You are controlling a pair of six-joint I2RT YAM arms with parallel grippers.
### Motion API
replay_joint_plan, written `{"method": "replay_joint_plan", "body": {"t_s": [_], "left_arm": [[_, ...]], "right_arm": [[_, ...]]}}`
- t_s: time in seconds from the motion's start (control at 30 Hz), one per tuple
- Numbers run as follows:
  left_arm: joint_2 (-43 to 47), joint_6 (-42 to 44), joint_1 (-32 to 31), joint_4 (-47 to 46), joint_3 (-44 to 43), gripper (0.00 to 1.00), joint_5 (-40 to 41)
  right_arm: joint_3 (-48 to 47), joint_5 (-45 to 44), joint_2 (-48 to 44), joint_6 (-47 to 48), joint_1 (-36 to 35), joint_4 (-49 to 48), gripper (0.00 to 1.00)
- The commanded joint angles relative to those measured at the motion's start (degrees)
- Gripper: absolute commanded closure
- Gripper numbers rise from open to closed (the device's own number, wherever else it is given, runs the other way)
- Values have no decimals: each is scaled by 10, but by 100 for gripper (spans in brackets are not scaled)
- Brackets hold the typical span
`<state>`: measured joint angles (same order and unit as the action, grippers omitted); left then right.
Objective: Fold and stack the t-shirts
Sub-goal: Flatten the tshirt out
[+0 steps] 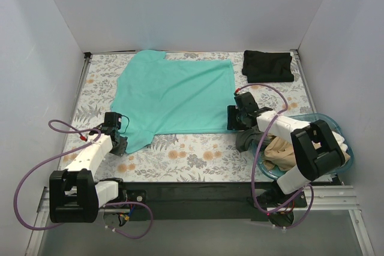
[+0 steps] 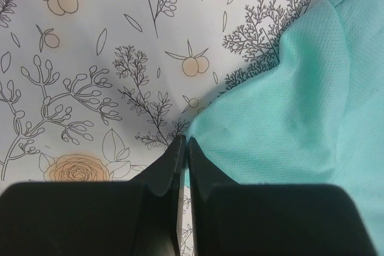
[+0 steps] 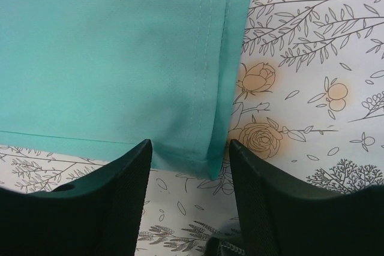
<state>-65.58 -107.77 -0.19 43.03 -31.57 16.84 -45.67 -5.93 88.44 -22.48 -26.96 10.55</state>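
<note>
Across the floral tablecloth [image 1: 192, 151] the teal t-shirt [image 1: 177, 97] lies spread flat, seemingly ready for its first fold. Right of it, the blue basket [image 1: 348, 154] holds the tan shirt [image 1: 282, 154] and others awaiting their turn. Beyond its far right corner a black t-shirt [image 1: 268, 65] sits folded, probably starting the stack. At its near left sleeve the left gripper [image 2: 185, 148] is pinched tight on the fabric edge. At its near right hem corner the right gripper [image 3: 189, 151] stands wide apart, straddling the corner, gripping nothing yet.

The spread t-shirt [image 1: 174, 97] lies centre, the folded t-shirt [image 1: 268, 65] far right, the basket [image 1: 350, 155] near right.
</note>
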Motion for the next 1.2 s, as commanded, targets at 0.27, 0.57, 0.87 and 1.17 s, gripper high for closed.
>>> {"method": "replay_joint_plan", "body": {"t_s": [0.27,0.57,0.87,1.17], "left_arm": [[26,10,1,-2,-41,100,3],[93,-9,1,56,-53,100,13],[142,-25,0,101,-55,100,9],[204,-32,0,154,-98,100,20]], "right_arm": [[-28,-19,22,9,3,33,75],[-8,7,-23,15,3,34,99],[28,55,-114,25,3,38,99],[16,62,-182,24,3,85,99]]}}
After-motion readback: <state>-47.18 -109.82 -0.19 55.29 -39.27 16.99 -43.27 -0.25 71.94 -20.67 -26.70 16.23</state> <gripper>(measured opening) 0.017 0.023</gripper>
